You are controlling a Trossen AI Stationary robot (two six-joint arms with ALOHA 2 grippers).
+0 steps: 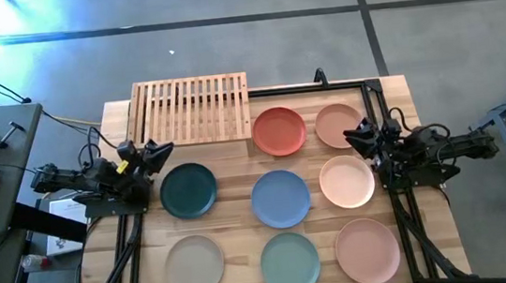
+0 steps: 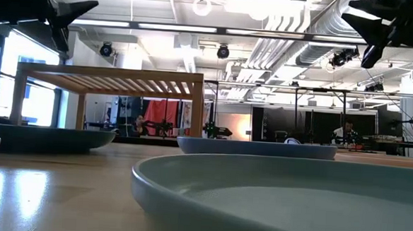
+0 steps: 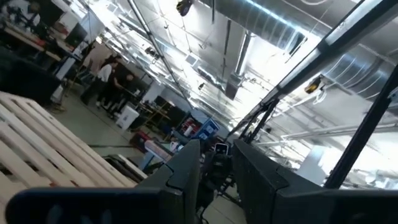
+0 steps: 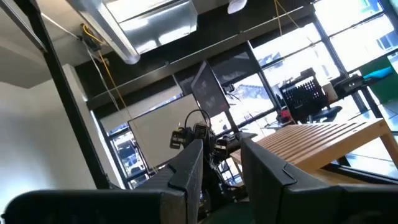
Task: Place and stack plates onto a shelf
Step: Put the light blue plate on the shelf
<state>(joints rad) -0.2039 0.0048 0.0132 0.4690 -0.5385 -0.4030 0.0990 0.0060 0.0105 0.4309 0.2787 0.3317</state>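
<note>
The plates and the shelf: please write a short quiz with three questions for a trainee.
1. True or false: a plate already lies on the shelf.
2. Which plate lies nearest the left gripper? A) dark teal plate B) blue plate C) sage green plate
3. Fill in: the plate just right of the shelf is the ____ plate.

Key:
1. False; its slats are bare.
2. A.
3. Terracotta red plate.
</note>
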